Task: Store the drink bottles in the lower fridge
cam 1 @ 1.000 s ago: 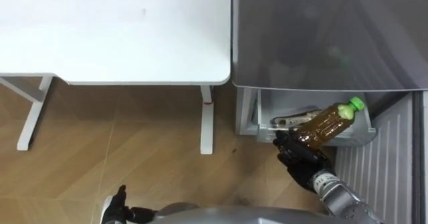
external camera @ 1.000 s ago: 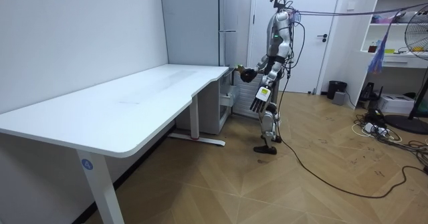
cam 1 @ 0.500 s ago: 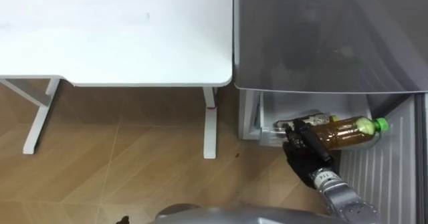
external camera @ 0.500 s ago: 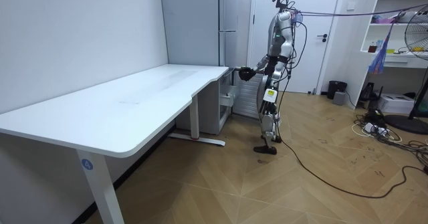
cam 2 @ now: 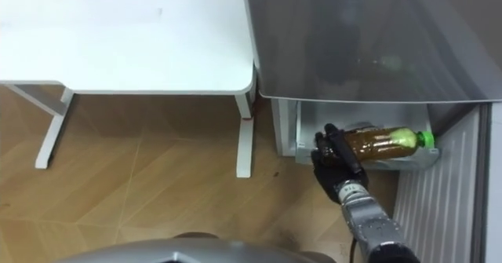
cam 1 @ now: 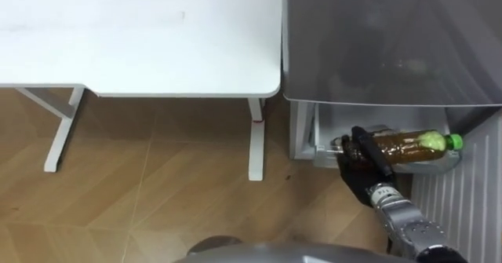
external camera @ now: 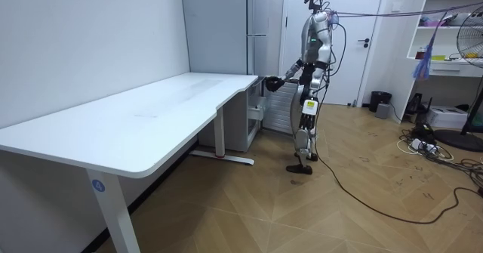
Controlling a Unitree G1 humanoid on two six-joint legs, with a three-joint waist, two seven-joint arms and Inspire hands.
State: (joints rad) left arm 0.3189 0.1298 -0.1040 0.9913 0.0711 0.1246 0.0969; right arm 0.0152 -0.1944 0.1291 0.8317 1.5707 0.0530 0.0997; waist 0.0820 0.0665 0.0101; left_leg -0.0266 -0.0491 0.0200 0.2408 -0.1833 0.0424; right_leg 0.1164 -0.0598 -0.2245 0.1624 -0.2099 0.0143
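A bottle [cam 1: 409, 144] of brown drink with a green cap [cam 1: 453, 142] is seen lying on its side in the open lower compartment [cam 1: 320, 140] of a grey fridge [cam 1: 392, 43]. The cap is pointed toward the robot's right. The bottom end of the bottle is gripped by the right hand [cam 1: 359, 159], whose dark fingers [cam 1: 369, 147] are curled round it from the robot's side. Whether the bottle is resting on the compartment's floor or is held just above it cannot be told. The upper part of the bottle's surroundings is overhung by the fridge's grey top, and the ribbed inner face of the open door [cam 1: 461, 210] is seen at the lower right, just beside the compartment. A white desk [cam 1: 141, 35] stands to the left of the fridge, its edge close against the fridge's side, with its white legs planted on a wooden floor [cam 1: 157, 192]. In the room view the robot is seen standing upright on that floor at the far end of the desk, facing the fridge, with its right arm stretched toward the lower compartment. Its left hand [external camera: 306, 108] is seen low beside the body, and the state of its fingers cannot be told.
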